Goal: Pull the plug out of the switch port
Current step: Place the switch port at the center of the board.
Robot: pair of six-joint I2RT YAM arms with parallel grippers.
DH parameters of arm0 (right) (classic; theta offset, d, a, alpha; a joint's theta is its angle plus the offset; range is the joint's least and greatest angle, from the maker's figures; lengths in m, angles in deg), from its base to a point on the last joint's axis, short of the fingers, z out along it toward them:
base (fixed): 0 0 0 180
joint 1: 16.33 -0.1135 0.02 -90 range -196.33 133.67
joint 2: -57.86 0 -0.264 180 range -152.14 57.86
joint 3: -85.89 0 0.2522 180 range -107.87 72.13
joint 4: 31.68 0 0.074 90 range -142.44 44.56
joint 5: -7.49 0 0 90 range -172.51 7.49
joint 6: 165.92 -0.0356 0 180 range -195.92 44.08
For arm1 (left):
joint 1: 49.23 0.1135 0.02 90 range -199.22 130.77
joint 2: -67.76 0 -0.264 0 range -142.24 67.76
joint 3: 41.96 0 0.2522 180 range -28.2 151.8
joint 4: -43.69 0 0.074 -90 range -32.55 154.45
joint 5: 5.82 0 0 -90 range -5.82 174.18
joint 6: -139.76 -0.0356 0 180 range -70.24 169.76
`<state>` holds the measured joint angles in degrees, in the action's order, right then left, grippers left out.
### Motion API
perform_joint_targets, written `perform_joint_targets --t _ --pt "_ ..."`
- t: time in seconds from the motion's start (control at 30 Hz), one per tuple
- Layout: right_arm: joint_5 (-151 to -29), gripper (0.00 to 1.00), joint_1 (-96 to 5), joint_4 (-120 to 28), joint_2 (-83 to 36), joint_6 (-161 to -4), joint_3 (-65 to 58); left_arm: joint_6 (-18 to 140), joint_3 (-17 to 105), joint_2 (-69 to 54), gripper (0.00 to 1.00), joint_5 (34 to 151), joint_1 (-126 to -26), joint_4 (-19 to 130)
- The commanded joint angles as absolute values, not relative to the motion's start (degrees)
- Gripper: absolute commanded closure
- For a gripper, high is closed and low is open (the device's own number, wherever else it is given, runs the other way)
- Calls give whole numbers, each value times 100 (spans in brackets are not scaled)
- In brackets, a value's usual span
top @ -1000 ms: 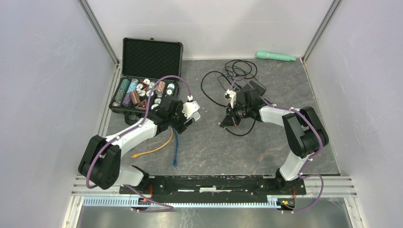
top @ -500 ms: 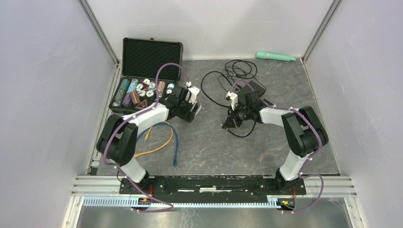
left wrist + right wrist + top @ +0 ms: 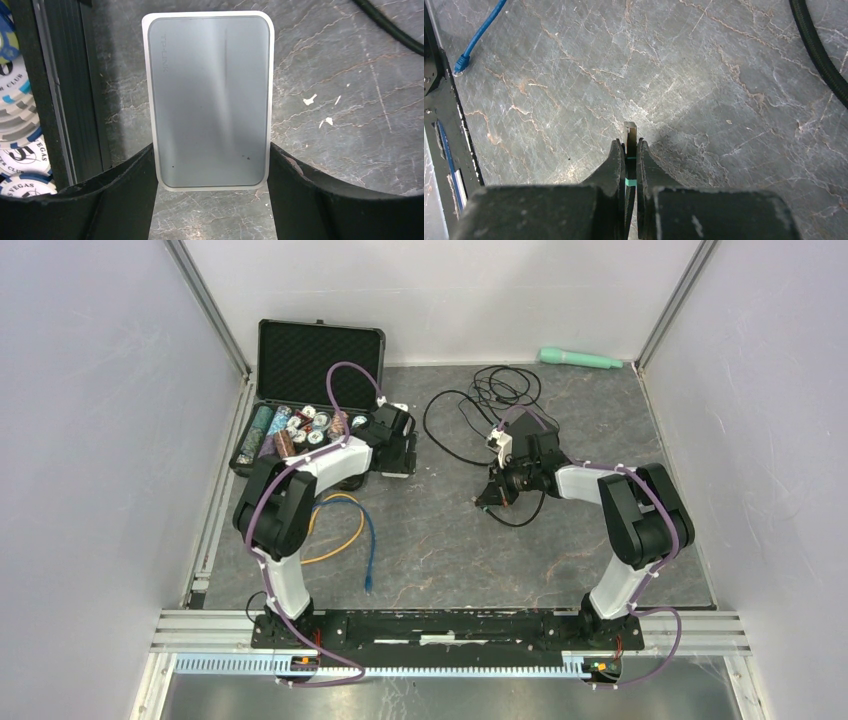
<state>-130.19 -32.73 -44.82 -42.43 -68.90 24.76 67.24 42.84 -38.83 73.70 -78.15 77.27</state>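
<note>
The grey TP-Link switch (image 3: 209, 100) lies flat on the table beside the chip case. My left gripper (image 3: 212, 150) has a finger against each long side of its near end; in the top view the gripper (image 3: 397, 443) is at the back left. My right gripper (image 3: 629, 142) is shut on the clear plug (image 3: 629, 131) of a black cable with a green band, just above the table. In the top view the right gripper (image 3: 487, 498) is at centre right, well apart from the switch. The switch's ports are hidden.
An open black case of poker chips (image 3: 305, 430) stands at the back left, right beside the switch. A blue cable (image 3: 367, 540) and a yellow cable (image 3: 335, 548) lie front left. Black cable loops (image 3: 480, 390) and a green cylinder (image 3: 580, 359) lie at the back.
My left arm has swung the switch back, towards the chip case. My right gripper, holding the plug, has shifted slightly right, so switch and plug are further apart.
</note>
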Motion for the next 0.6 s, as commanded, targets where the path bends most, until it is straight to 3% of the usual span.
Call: perform_joint_targets --t 0.0,0.4,0.57 --pt "-13234 97 -3263 -4228 -4143 -6942 2483 7375 4411 -3964 98 7235 -7798 7887" --pt "-13313 97 -3267 -4262 -4264 -7003 2407 7459 4243 -4128 92 7363 -7810 7819" --pt "-13304 97 -3268 -4279 -4208 -6959 2437 7416 4303 -4271 80 7376 -7807 7872"
